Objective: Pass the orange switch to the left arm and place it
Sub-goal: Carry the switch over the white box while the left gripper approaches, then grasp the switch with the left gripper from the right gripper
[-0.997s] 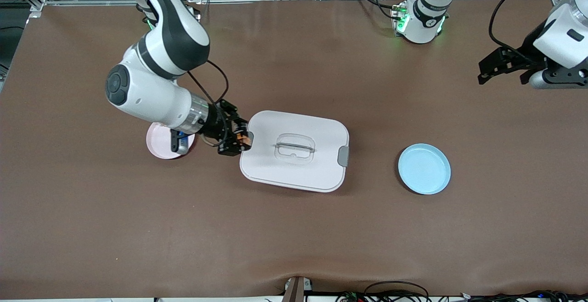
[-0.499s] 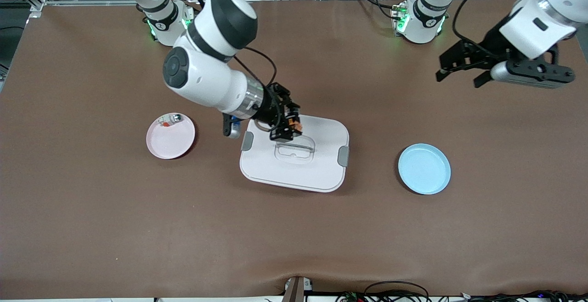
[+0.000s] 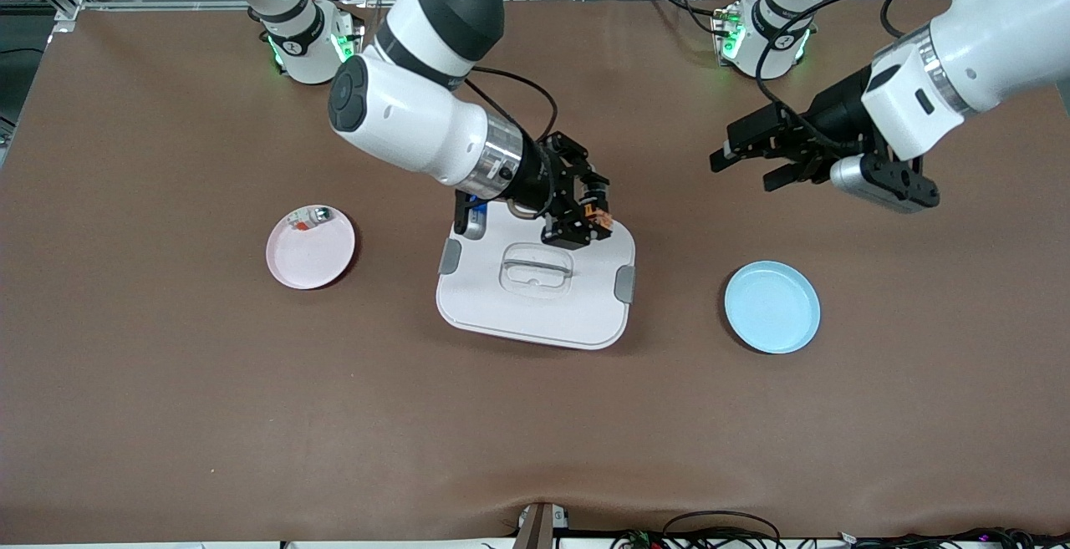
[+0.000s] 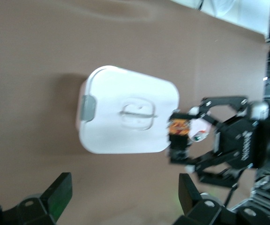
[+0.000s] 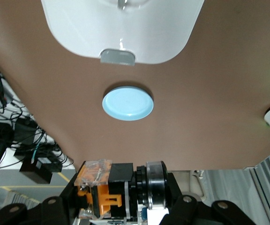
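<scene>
**Op:** Brown table (image 3: 535, 449) is mostly bare on my feed. White box (image 3: 535, 286) sits mid-table, grey latches at both ends, clear handle recess in the lid. Open strip of table between the box and the blue plate (image 3: 771, 307), and a wide one on the camera side of the box.

**Eng:** Where's the right gripper?

**Op:** Right gripper (image 3: 589, 219) is up over the box's edge farthest from the camera, toward the left arm's end of the lid. Fingers clamped on the orange switch (image 3: 597, 216).

**Eng:** Switch seated okay?

**Op:** It sits between the fingertips. Right wrist view shows it close up (image 5: 97, 183): orange body, black block, a silver ring next to that, clear piece over the orange end. From the left wrist view it reads as a small orange-red bit (image 4: 178, 127) just off the box's edge.

**Eng:** Left gripper?

**Op:** Left gripper (image 3: 748, 160) hangs over bare table toward the left arm's end, well apart from the box, jaws spread, nothing in them. Pink plate (image 3: 310, 246) at the right arm's end holds a small clear part (image 3: 308, 217).
</scene>
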{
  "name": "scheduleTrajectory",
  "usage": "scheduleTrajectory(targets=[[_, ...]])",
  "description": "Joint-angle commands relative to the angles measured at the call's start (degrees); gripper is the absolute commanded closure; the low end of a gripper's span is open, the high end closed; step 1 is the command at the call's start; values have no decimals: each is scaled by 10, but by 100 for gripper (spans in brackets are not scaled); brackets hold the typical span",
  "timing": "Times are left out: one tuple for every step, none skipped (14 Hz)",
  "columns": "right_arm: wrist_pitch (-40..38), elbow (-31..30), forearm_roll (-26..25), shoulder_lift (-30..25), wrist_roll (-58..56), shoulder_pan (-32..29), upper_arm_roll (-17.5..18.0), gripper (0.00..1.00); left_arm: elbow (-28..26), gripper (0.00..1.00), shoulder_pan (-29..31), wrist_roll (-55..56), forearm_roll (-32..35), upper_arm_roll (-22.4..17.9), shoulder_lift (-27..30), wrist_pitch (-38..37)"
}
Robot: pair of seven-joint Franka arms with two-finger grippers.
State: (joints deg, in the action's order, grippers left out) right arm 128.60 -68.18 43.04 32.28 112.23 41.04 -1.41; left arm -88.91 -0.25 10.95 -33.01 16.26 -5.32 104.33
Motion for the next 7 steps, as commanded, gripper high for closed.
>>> scheduleTrajectory(targets=[[19,52,13,35,13,15,-7,100,5,0,-28,-7,-15,6,-8,40],[20,66,13,42,22,16,-6,100,5,0,-40,-14,-15,7,-17,53],[28,74,13,45,39,18,-7,100,5,0,-53,-21,-14,7,-21,67],[42,79,13,47,50,19,-6,100,4,0,-58,-36,-12,7,-27,79],[49,79,13,47,53,20,-3,100,3,0,-59,-57,-12,7,-31,80],[50,79,13,47,53,19,6,100,3,6,-58,-85,-12,7,-37,80],[51,80,13,47,54,19,7,100,1,12,-56,-105,-13,7,-38,80]])
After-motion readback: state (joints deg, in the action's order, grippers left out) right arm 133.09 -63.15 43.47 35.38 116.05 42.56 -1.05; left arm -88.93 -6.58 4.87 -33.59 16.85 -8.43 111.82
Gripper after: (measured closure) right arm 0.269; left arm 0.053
